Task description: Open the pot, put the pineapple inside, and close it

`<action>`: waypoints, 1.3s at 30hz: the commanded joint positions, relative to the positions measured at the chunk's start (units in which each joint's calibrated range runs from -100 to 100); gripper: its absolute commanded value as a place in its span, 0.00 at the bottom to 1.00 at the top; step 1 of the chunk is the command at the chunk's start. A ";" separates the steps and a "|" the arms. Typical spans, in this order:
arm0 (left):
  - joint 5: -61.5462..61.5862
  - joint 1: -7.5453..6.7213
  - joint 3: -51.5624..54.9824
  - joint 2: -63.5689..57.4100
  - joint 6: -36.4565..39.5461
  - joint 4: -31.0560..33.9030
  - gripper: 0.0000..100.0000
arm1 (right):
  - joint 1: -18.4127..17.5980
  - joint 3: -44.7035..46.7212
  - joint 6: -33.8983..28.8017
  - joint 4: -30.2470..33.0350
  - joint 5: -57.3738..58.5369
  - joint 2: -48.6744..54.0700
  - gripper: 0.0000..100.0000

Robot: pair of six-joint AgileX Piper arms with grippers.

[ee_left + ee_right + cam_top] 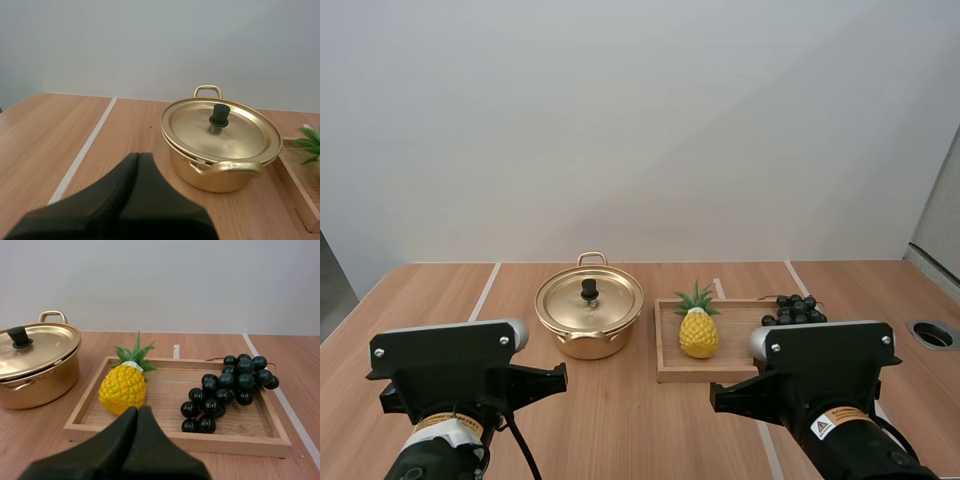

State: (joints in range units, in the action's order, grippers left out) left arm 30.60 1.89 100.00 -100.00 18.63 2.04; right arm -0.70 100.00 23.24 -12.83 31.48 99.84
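Observation:
A gold pot (588, 320) (220, 165) (30, 380) stands mid-table with its lid (589, 299) (221, 131) on, topped by a black knob (219, 115). Right of it, a small yellow pineapple (699, 330) (124, 386) with green leaves lies in a wooden tray (666, 340) (165, 440). My left gripper (139, 156) is shut on nothing, well short of the pot on its near-left side. My right gripper (138, 410) is shut on nothing too, hovering at the tray's near edge just in front of the pineapple. Both arms sit at the table's near edge.
A bunch of dark grapes (794, 310) (227, 390) lies in the tray's right half, beside the pineapple. A round cable hole (933, 334) is set in the table at the far right. Pale tape lines (484, 290) run across the wood.

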 commanded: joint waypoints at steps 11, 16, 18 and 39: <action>-0.34 -0.02 0.00 0.00 -1.76 -0.97 1.00 | -0.05 0.00 0.33 -3.01 2.07 0.16 1.00; -0.34 -0.02 0.00 0.00 -1.44 -1.59 1.00 | 0.02 0.00 0.33 -3.15 2.07 0.16 1.00; -0.57 -0.02 0.00 0.00 -1.47 -2.04 1.00 | 0.02 0.00 0.33 -3.15 2.07 0.16 1.00; -22.56 -0.02 -5.45 0.00 -1.56 4.69 1.00 | 0.20 -2.06 0.52 4.62 -23.78 0.16 1.00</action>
State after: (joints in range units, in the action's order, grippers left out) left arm 17.59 1.89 98.58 -100.00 16.81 5.86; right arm -0.70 99.90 23.34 -9.49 20.48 99.84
